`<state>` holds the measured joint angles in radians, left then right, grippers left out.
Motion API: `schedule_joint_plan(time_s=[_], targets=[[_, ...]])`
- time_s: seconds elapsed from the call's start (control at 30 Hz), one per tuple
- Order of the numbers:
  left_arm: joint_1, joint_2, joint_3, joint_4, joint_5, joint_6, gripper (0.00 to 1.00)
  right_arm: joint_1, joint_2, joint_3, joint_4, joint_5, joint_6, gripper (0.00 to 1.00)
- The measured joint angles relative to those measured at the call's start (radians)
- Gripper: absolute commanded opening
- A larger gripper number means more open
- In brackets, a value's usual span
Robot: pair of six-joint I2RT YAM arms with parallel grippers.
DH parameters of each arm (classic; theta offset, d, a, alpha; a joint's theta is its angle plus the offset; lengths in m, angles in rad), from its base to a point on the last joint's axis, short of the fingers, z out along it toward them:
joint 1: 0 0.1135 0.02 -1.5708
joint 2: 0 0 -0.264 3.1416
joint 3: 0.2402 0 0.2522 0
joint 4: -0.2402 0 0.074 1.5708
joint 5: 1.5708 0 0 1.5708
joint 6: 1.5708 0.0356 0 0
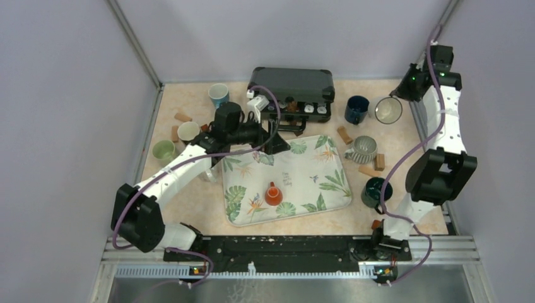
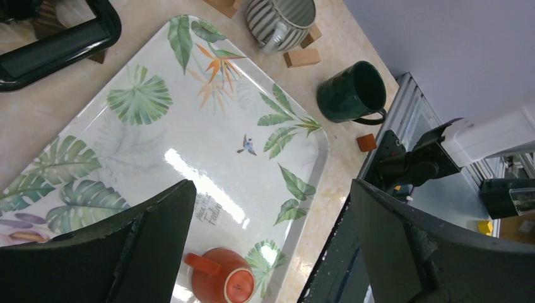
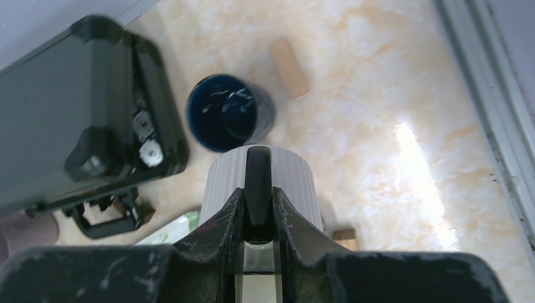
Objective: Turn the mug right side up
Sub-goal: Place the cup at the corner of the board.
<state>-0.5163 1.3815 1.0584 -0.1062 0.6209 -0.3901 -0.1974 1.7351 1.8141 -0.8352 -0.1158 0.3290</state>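
Observation:
A white ribbed mug (image 1: 387,110) with a black handle hangs at the back right, its mouth facing up toward the top camera. My right gripper (image 1: 397,95) is shut on that handle (image 3: 257,170), with the mug's ribbed wall (image 3: 293,180) just beyond the fingers. A small orange mug (image 1: 273,194) stands upside down on the leaf-print tray (image 1: 315,177); its base shows in the left wrist view (image 2: 227,281). My left gripper (image 2: 271,189) is open and empty above the middle of the tray's far edge.
A black case (image 1: 291,85) lies at the back. A dark blue mug (image 1: 356,109), a striped mug (image 1: 363,149) and a dark green mug (image 1: 376,191) stand right of the tray. Three cups (image 1: 188,131) stand at the left. Wooden blocks (image 1: 344,134) are scattered about.

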Motion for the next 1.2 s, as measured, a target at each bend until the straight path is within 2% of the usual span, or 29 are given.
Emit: schedule_joint_plan(time_s=[0.3, 0.5, 0.77, 1.2], targets=[[-0.029, -0.018, -0.004, -0.001, 0.011, 0.001, 0.99, -0.068, 0.21, 0.185, -0.063, 0.047, 0.004, 0.0], [-0.037, -0.035, -0.017, -0.002, 0.01, 0.003, 0.99, -0.074, 0.319, 0.224, -0.1, 0.05, -0.005, 0.0], [-0.041, -0.036, -0.022, -0.002, 0.01, 0.005, 0.99, -0.083, 0.386, 0.224, -0.146, 0.085, -0.032, 0.0], [-0.042, -0.036, -0.022, -0.002, 0.008, 0.004, 0.99, -0.087, 0.407, 0.222, -0.171, 0.093, -0.06, 0.0]])
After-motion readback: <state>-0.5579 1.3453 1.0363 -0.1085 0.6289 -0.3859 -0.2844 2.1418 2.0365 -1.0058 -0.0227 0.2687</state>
